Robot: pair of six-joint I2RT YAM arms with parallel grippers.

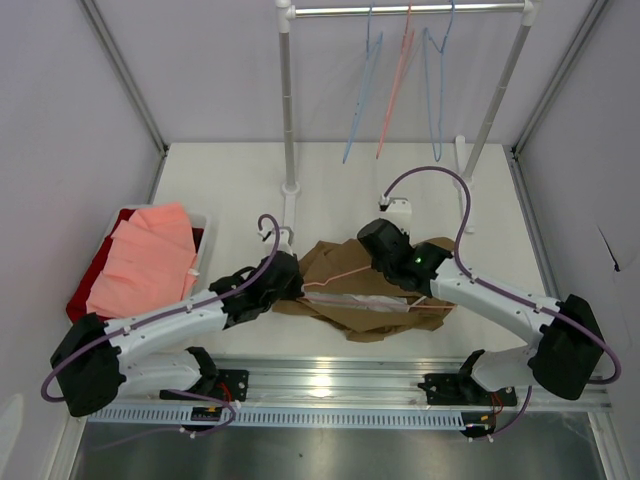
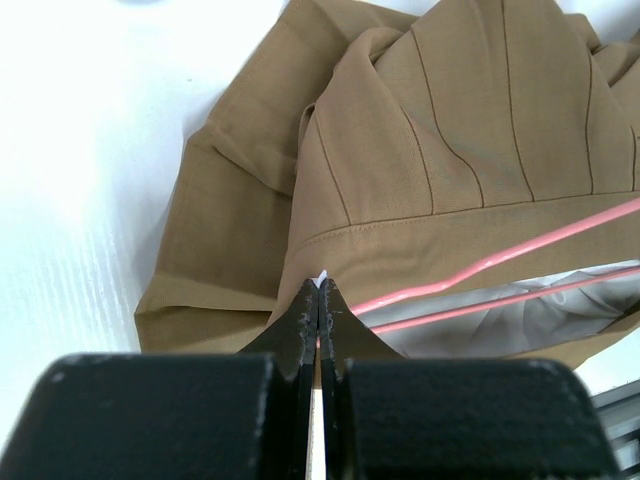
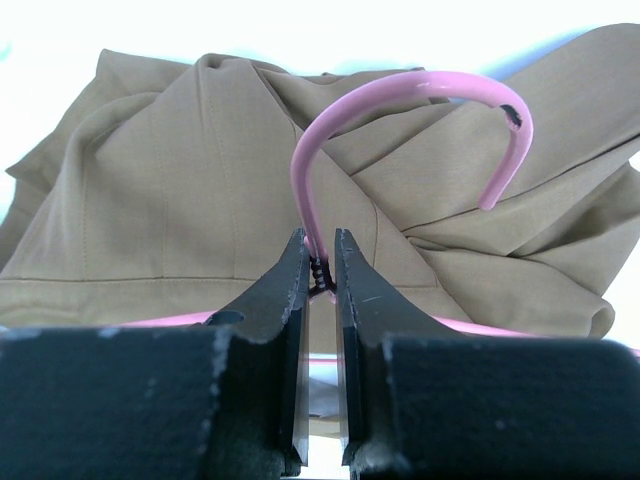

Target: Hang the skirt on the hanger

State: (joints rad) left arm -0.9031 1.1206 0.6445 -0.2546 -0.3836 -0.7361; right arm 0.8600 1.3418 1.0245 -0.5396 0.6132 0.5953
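Table (image 1: 350, 180) surface carries the skirt at its near centre; the hanger is held up off it by my right gripper.

1. The skirt (image 2: 430, 130) lies crumpled, tan side up. Its waistband edge is turned toward my left wrist, and the waist opening gapes to show the white lining.
2. The hanger (image 2: 500, 258) is held up over the skirt. Its lower pink bar runs along the waist opening by the lining; the upper one passes over the tan cloth outside. The hook stands out over the folded cloth on my right side. I judge insertion as begun but not complete. I cannot tell whether either shoulder end is seated inside the waistband.
3. My right gripper (image 3: 320, 265) is clamped on the hanger's twisted neck, just below the hook.
4. My left gripper (image 2: 320, 290) is clenched tight on the waistband's near corner. A sliver of white shows at my fingertips.

Remaining, as I judge it: spread the waistband along the hanger, seat both ends, and confirm that the skirt hangs from it.
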